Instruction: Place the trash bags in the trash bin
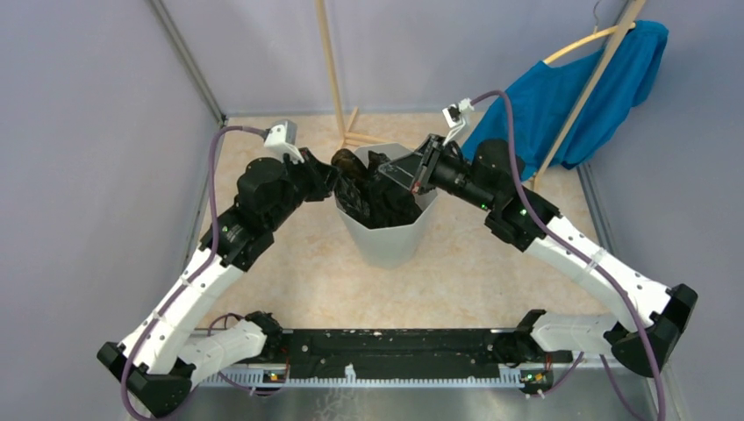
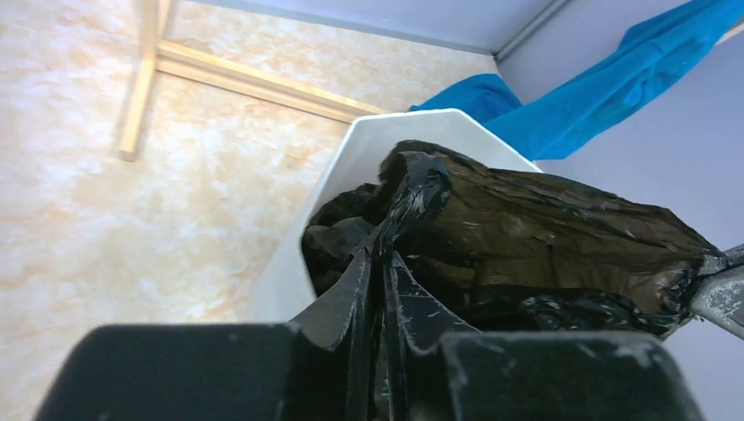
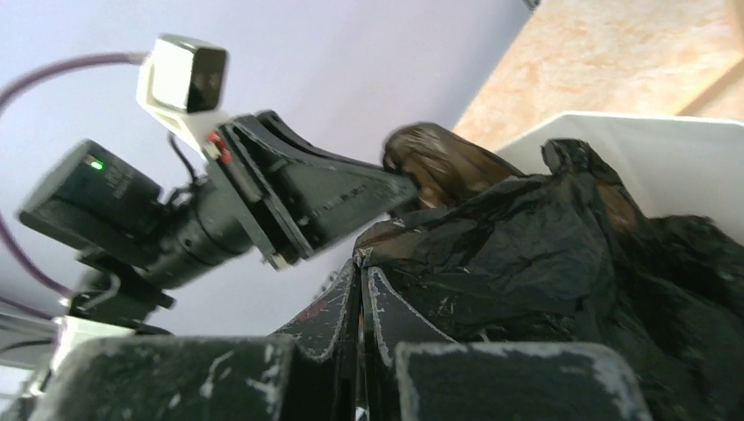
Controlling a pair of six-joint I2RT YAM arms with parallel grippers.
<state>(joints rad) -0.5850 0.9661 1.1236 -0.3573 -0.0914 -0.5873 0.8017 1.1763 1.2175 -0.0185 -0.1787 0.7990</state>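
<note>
My left gripper point(image 2: 382, 263) is pinched on a twisted fold of the bag point(image 2: 544, 228), fingers nearly together with black film squeezed between them. My right gripper point(image 3: 361, 281) is clamped the same way on a fold at the opposite side. The bag lies mostly in the bin point(image 1: 390, 241), bunched up, with its upper part heaped above the rim and held between my two grips over the mouth. Where it pulls taut by my left fingers it shows brownish and half see-through.

I judge it to be very light and completely limp: it will not hold a shape and goes only where I drag or press it. The glossy film looks slippery, so a single layer could slide out of my fingers, and that thin stretched patch suggests it could tear under hard pulling. A gathered, several-layer fold like the ones I have now is the best hold. Trapped air may puff it back up. The bin itself looks light and could shift if I lean on its rim.
</note>
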